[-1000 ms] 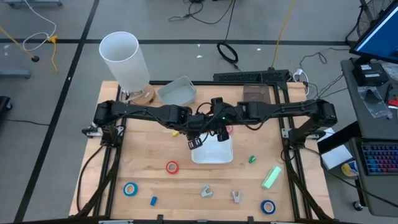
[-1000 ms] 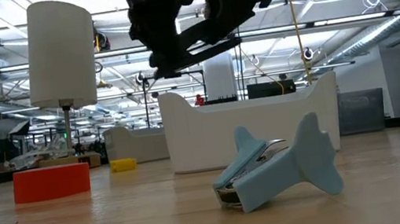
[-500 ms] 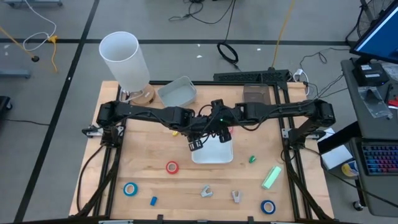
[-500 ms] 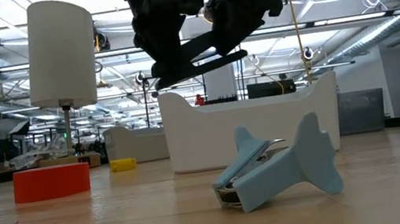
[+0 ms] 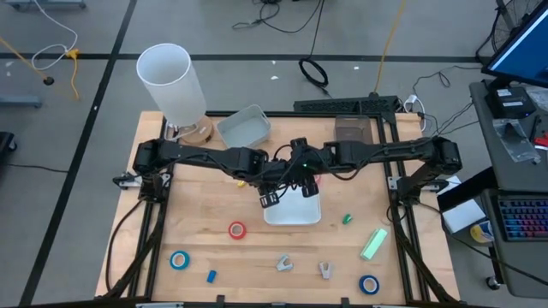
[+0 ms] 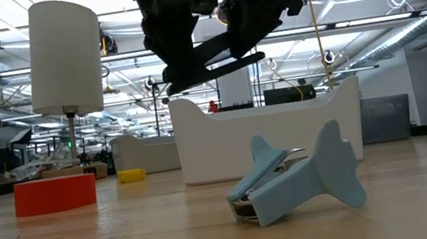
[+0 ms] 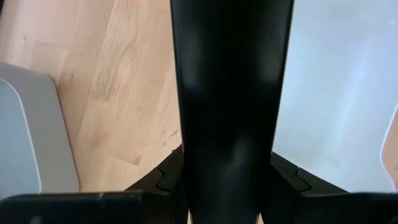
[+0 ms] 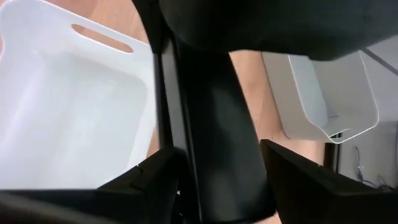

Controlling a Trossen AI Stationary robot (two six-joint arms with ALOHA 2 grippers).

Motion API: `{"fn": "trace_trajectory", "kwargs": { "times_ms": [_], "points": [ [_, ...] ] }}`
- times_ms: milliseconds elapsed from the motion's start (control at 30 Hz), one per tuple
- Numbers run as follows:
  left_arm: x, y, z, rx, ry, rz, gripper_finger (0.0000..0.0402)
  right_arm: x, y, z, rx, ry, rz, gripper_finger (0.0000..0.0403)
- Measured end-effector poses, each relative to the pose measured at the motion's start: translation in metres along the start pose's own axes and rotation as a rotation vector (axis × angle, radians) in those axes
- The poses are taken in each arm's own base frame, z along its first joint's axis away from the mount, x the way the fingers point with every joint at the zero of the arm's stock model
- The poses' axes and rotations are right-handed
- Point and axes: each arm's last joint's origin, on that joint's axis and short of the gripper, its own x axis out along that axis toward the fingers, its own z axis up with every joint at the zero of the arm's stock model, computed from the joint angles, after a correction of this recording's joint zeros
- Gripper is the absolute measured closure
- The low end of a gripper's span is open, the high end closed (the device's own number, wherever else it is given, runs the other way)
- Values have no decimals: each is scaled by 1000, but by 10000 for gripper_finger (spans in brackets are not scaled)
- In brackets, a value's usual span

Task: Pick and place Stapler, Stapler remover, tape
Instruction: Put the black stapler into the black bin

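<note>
A black stapler (image 6: 213, 58) hangs slanted in the air over the left end of the white bin (image 5: 295, 211); its lower end (image 5: 269, 200) sticks out toward the table's near side. My left gripper (image 5: 272, 180) and right gripper (image 5: 301, 177) meet at it, the left shut on it, the right still closing. Two grey-blue staple removers (image 5: 283, 263) (image 5: 325, 270) lie near the front edge, one tipped on its side (image 6: 294, 177). A red tape roll (image 5: 236, 229) and two blue ones (image 5: 179, 260) (image 5: 368, 284) lie flat on the table. My left gripper pinches the stapler's body (image 7: 227, 93) between its two fingers (image 7: 166, 177), which lie along the stapler's sides. The stapler is lifted clear and tilted. My right gripper has the same black body (image 8: 214, 124) running between its fingers (image 8: 283, 168), from the opposite side; any contact is hidden by the stapler.
A pale green block (image 5: 374, 244), a green bit (image 5: 347, 219), a blue bit (image 5: 211, 275) and a yellow bit (image 5: 241, 181) lie on the wood. A grey bin (image 5: 244, 126) and a tall white cylinder (image 5: 175, 81) stand at the far edge.
Both grippers with the stapler sank a little toward the white bin early in the second, then held still. The stapler stayed slanted in the same hold.
</note>
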Motion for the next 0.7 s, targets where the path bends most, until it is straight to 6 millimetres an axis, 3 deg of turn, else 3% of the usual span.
{"fn": "trace_trajectory", "kwargs": {
  "times_ms": [433, 700],
  "points": [
    [1, 0, 0, 68, -6, 31, 268, 0, 2, -1, 42, -2, 46, 272],
    [1, 0, 0, 79, -5, 31, 268, 0, 2, -1, 61, -4, 54, 273]
  ]
}}
